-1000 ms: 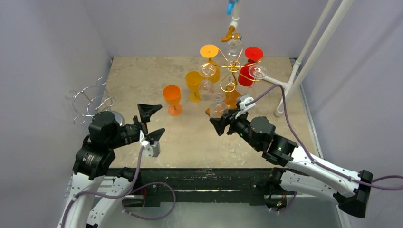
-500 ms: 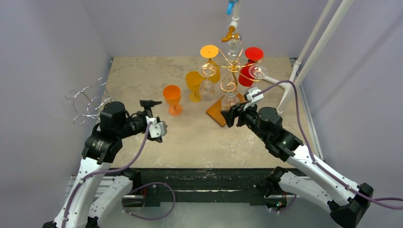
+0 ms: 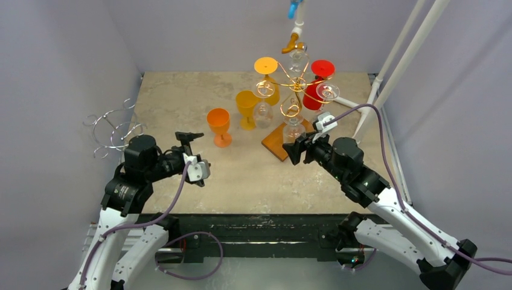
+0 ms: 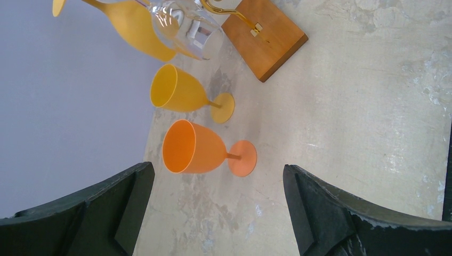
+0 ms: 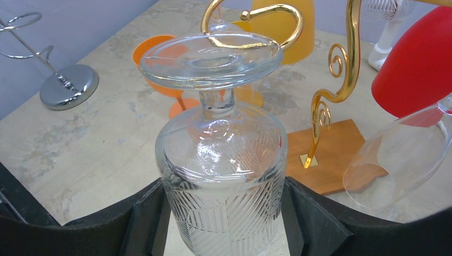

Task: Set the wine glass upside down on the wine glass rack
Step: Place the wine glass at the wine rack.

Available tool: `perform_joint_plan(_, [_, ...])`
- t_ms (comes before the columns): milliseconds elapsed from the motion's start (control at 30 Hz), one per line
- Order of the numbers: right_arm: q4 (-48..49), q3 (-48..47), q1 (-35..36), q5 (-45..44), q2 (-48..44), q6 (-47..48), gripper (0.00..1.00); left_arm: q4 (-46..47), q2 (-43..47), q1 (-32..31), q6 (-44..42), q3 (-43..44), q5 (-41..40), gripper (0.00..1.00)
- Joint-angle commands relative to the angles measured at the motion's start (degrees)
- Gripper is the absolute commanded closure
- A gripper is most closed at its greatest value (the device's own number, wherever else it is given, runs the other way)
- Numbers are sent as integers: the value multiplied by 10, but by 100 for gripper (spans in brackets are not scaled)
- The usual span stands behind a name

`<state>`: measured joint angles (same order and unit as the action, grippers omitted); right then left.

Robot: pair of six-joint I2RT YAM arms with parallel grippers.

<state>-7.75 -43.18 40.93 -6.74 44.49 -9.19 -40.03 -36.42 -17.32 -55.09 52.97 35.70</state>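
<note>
My right gripper [image 5: 224, 218] is shut on the bowl of a clear cut-pattern wine glass [image 5: 224, 160], held upside down. Its foot [image 5: 210, 58] is level with a gold hook [image 5: 250, 13] of the wine glass rack. In the top view the glass [image 3: 293, 128] sits at the rack's near arm, above the wooden base [image 3: 276, 145], with my right gripper [image 3: 296, 147] on its near side. My left gripper [image 3: 194, 156] is open and empty, near an upright orange glass [image 3: 218, 124]. The left wrist view shows this orange glass [image 4: 194, 154] ahead of the open gripper [image 4: 216, 213].
The gold rack [image 3: 296, 84] carries hanging yellow, red [image 5: 416, 69] and clear [image 5: 394, 160] glasses. A yellow glass [image 3: 246, 106] stands by the rack. A silver wire rack [image 3: 115, 130] stands at the left table edge. A white pipe frame [image 3: 392, 78] rises at the right.
My right gripper has carried the clear glass to the right, to the rack's near arm. My left gripper has turned at the wrist and shifted slightly toward the orange glass.
</note>
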Motion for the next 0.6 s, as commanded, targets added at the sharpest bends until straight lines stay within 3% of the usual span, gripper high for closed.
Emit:
perform_joint_plan(0, [23, -36, -5, 6, -29, 15, 100, -4, 1, 0, -4, -2, -8, 0])
perform_joint_plan(567, [41, -31, -14, -37, -51, 29, 100, -13, 5, 0, -17, -6, -9, 0])
